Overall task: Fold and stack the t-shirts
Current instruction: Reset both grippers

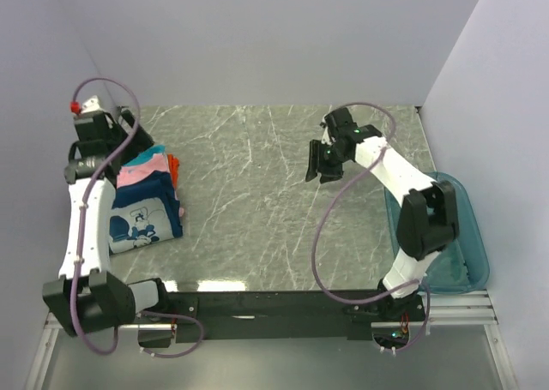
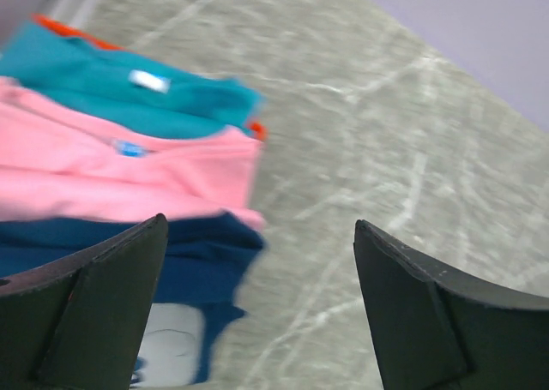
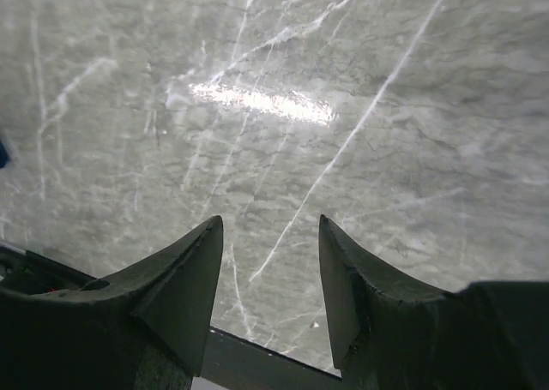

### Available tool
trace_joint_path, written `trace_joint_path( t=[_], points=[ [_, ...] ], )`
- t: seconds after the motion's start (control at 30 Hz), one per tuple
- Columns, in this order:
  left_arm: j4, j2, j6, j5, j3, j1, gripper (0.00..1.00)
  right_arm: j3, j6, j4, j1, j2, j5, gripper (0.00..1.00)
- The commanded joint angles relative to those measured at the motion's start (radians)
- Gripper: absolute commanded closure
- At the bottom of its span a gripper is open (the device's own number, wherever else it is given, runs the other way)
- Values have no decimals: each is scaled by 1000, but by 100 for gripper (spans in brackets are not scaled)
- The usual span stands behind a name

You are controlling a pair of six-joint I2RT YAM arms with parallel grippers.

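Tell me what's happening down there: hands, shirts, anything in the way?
Left gripper open, empty, by stack of folded cloth t-shirts: navy, pink, teal, orange. Right gripper open over marble tabletop. Translucent teal plastic tub far right, not in the way.

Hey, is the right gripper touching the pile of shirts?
Apart. The top view shows the right gripper over bare table, well across from the shirts on the left side.

- Smooth grey stone-look top with white veins, glossy enough to throw a glare beneath my right gripper [image 3: 270, 223]: table [image 1: 257, 193].
- Soft matt cloth: pink shirt [image 2: 111, 176], teal shirt [image 2: 94, 77], navy shirt [image 2: 206, 249].
- Smooth translucent plastic: tub [image 1: 472, 253].
- Matt black plastic, faintly grainy: the fingers of my left gripper [image 2: 259, 227], and of the right alike.
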Motion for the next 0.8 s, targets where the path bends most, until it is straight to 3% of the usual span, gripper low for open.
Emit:
trace_joint_path(
  t=[0.0,0.23,0.53,0.77],
  points=[
    [185,-99,-73,24,-72,-70,5,-38,23,61,-18,-141,64,44],
    [320,-234,-139,-121,-265,-310,1,-188,42,195,-21,-366,193,44],
    [414,-243,-154,-288,-377,-564,1,-427,71,365,-20,-609,339,44],
    [490,-222,-147,-339,-408,-646,1,-562,107,411,-20,-750,428,44]
  ],
)
